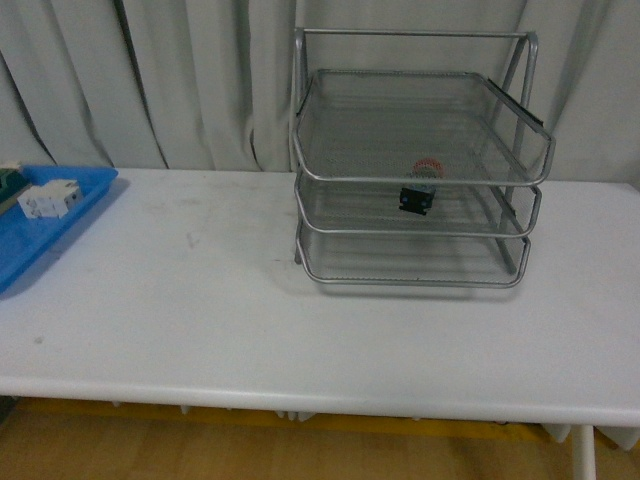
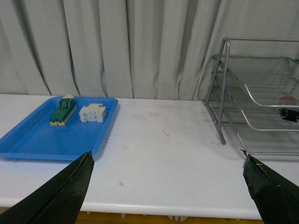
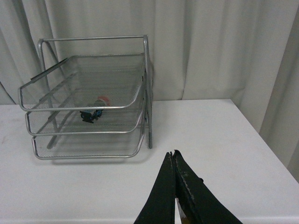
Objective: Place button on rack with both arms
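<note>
So the button (image 1: 417,192) is sitting inside the rack (image 1: 420,160), on the middle tier, about halfway across that tray as the front camera sees it. Its red cap is showing through the mesh of the top tier and the dark body is hanging out just below it. Nothing is touching it.

Neither arm is showing up in the front view. From the left wrist camera, the left hand (image 2: 168,186) is sitting with its fingers (image 2: 65,191) spread wide apart, holding nothing, hovering over the white tabletop (image 1: 200,300) well away from the rack. The right hand (image 3: 175,191) is looking pressed together in its own wrist camera, the two fingers (image 3: 163,196) meeting at the tips with nothing between them, also off to the side of the rack and not touching it.

The rack itself is standing upright on the tabletop, right up near the grey curtain (image 1: 150,80). Well off to the left of the rack a blue tray (image 2: 42,137) is lying flat, carrying a green block (image 2: 62,112) and a white blocky part (image 2: 93,113) side by side.
</note>
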You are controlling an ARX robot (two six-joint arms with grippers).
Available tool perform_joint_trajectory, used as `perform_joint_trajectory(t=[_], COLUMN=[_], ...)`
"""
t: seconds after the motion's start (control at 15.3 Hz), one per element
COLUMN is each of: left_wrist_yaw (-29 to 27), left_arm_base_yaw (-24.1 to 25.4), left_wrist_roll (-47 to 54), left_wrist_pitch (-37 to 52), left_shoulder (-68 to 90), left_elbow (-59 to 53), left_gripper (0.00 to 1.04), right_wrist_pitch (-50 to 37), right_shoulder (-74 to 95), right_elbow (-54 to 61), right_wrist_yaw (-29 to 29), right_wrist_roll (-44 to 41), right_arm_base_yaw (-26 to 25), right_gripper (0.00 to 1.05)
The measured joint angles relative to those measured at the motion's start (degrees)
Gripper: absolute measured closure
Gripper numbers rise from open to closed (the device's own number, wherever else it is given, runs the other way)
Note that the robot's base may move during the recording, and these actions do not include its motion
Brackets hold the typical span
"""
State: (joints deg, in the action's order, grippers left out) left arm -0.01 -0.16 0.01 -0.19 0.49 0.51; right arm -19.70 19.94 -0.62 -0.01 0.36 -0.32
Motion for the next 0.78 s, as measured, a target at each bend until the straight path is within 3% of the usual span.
perform_joint_trajectory(t=[0.65, 0.72, 0.78], left_wrist_yaw=[0.00, 0.00, -0.02], left_arm_base_yaw=[0.00, 0.00, 0.00], left_wrist_roll=[0.00, 0.02, 0.00], left_wrist_pitch=[0.02, 0.00, 0.00], left_shoulder=[0.00, 0.00, 0.00], left_elbow=[0.00, 0.00, 0.00], left_gripper=[0.07, 0.07, 0.07], right_wrist_pitch=[9.29, 11.47, 20.02], right_shoulder=[-9.60, -11.17, -17.53], right_elbow=[0.00, -0.02, -0.02], right_wrist_yaw=[0.02, 0.02, -0.09], right_wrist_roll=[0.00, 0.02, -0.02], right_arm_base_yaw=[0.00, 0.00, 0.00], right_gripper=[1.03, 1.03, 1.03])
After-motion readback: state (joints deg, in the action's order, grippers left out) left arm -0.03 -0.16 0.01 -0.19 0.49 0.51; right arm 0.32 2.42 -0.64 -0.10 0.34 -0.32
